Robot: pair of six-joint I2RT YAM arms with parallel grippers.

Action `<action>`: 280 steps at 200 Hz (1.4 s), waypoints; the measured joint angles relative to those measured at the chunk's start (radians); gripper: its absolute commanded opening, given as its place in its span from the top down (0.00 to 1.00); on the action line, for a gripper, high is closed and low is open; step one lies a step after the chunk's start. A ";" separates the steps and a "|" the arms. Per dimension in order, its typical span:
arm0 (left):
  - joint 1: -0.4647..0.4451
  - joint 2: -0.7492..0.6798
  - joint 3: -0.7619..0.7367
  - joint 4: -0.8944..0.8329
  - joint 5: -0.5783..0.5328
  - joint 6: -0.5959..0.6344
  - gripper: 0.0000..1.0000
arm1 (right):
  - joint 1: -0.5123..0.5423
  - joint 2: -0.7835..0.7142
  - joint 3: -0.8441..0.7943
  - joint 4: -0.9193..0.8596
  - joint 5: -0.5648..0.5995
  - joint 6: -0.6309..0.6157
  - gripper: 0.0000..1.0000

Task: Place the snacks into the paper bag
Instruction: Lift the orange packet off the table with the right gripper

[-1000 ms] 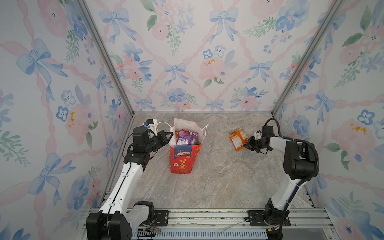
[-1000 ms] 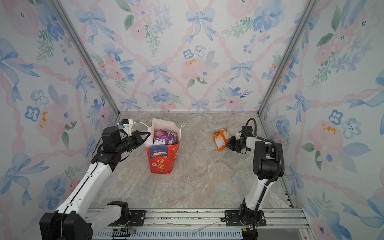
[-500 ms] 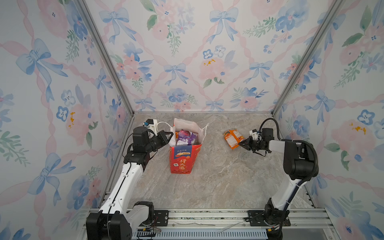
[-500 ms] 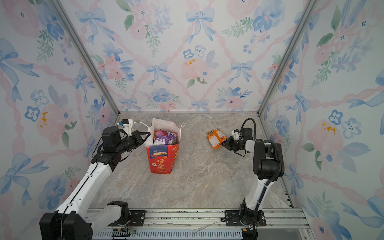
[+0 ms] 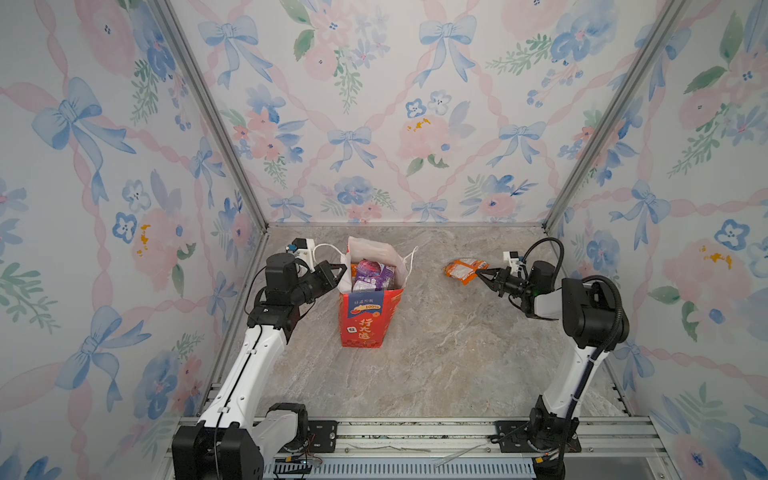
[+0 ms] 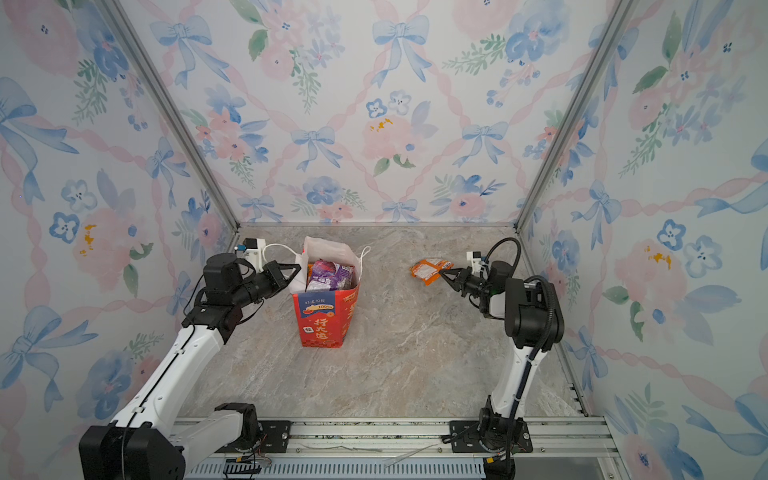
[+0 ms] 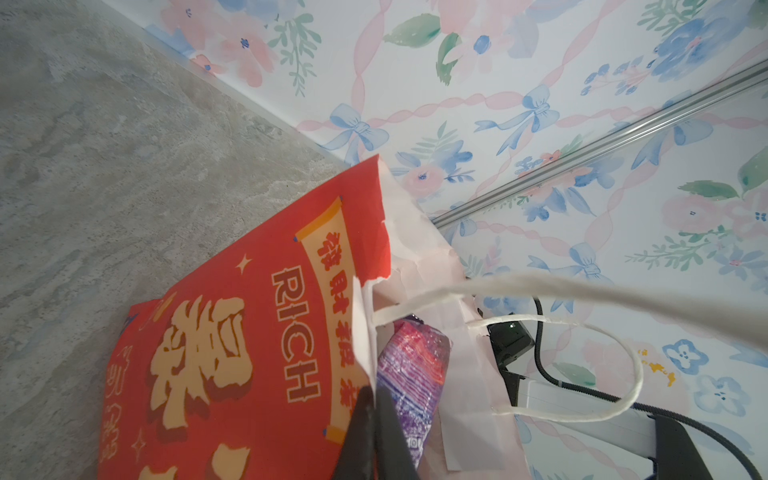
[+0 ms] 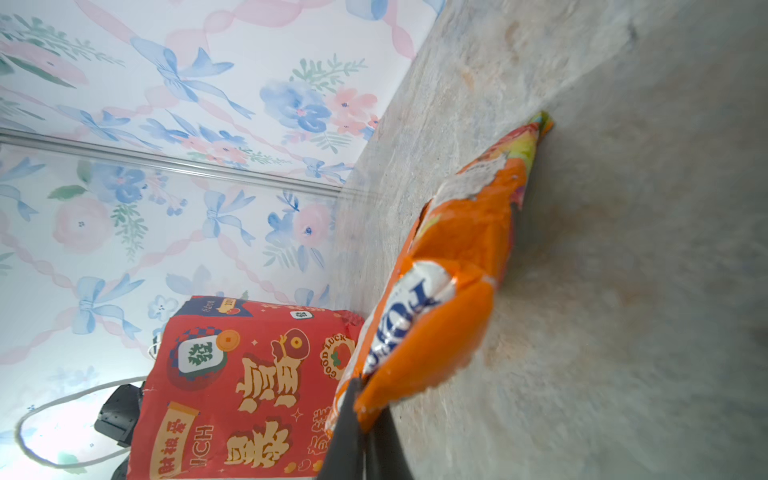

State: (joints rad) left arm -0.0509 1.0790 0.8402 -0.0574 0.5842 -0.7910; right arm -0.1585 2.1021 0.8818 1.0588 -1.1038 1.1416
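With twelve o'clock taken as the back wall in both top views, the tall red paper bag (image 5: 365, 320) is stood upright on the grey marbled stone tabletop (image 5: 436, 365), just at nine o'clock of its middle. Purple glossy snack packets (image 5: 372, 276) are contained in it. The flat orange glossy snack packet (image 5: 461, 269) is placed at two o'clock of the bag, well apart. The bag's rim is met at ten o'clock by the left gripper (image 5: 340, 271), and the orange packet's edge at four o'clock by the right gripper (image 5: 480, 274).

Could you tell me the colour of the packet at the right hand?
The packet is orange; the right wrist view shows it best.
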 measured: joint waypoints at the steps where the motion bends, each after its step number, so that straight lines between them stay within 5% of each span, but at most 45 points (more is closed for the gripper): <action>1: 0.000 0.000 0.000 0.000 0.000 0.000 1.00 | 0.000 0.005 0.000 0.010 -0.001 0.009 1.00; 55: 0.000 -0.002 0.000 -0.003 -0.003 0.000 1.00 | 0.024 0.042 0.020 0.209 -0.041 0.208 1.00; 136: 0.000 -0.002 0.000 -0.003 -0.007 0.000 1.00 | 0.085 -0.171 0.112 0.239 -0.109 0.351 1.00; 280: 0.000 -0.002 0.000 -0.003 -0.007 0.000 1.00 | 0.343 -0.396 0.499 0.238 -0.123 0.607 1.00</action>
State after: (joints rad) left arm -0.0509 1.0771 0.8398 -0.0608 0.5770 -0.7910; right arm 0.1848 1.7058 1.3808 1.2968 -1.2266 1.7485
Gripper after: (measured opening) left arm 0.048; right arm 0.047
